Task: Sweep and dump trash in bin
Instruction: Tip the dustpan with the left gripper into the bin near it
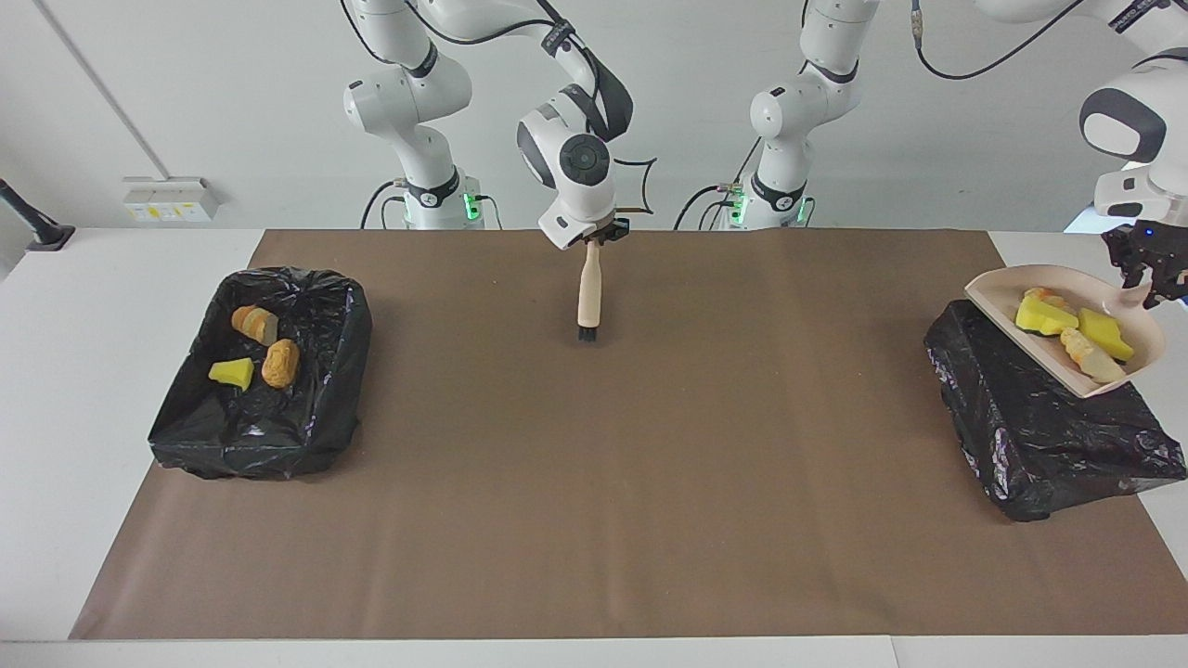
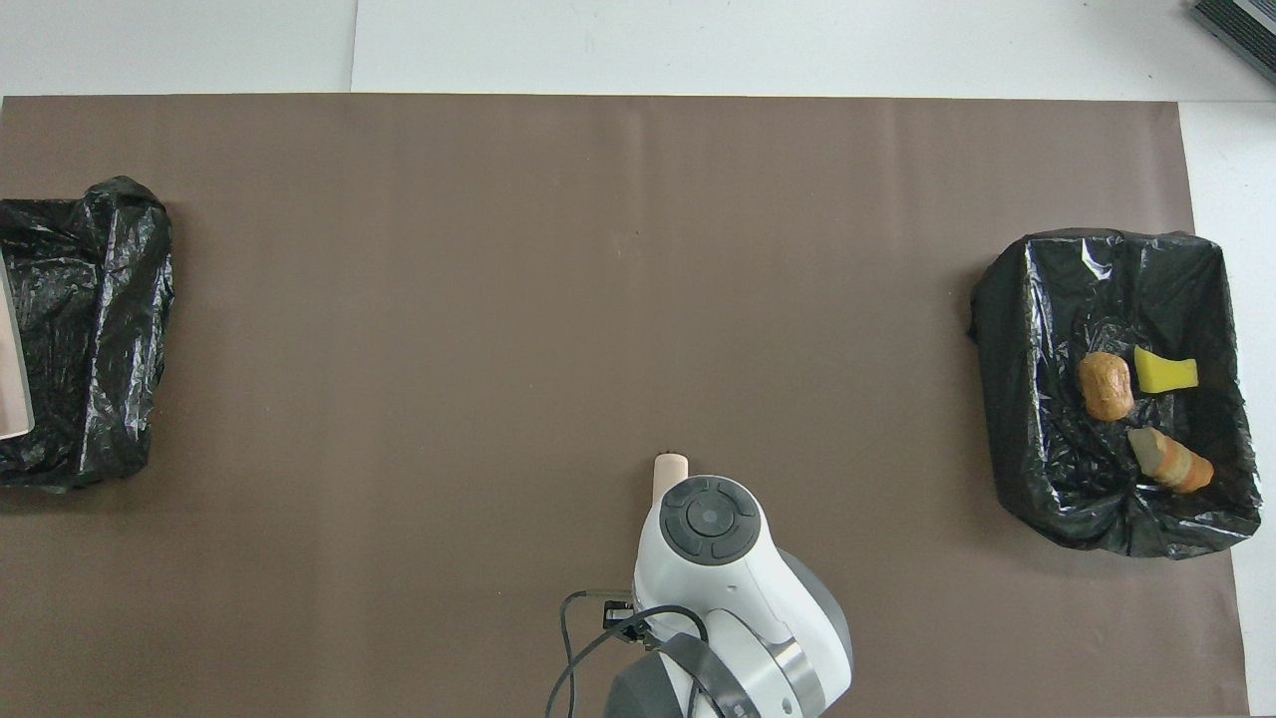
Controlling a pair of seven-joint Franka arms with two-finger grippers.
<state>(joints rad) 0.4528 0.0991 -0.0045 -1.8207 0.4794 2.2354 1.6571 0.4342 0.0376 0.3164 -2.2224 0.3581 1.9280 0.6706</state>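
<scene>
My left gripper is shut on the handle of a beige dustpan and holds it tilted over the black-bagged bin at the left arm's end of the table. In the pan lie several pieces of trash: yellow sponge bits and a striped bread roll. My right gripper is shut on a wooden hand brush that hangs bristles down over the middle of the mat. In the overhead view only the brush's lower end and a sliver of the pan show.
A second black-bagged bin at the right arm's end holds two bread rolls and a yellow sponge bit; it also shows in the overhead view. A brown mat covers the table.
</scene>
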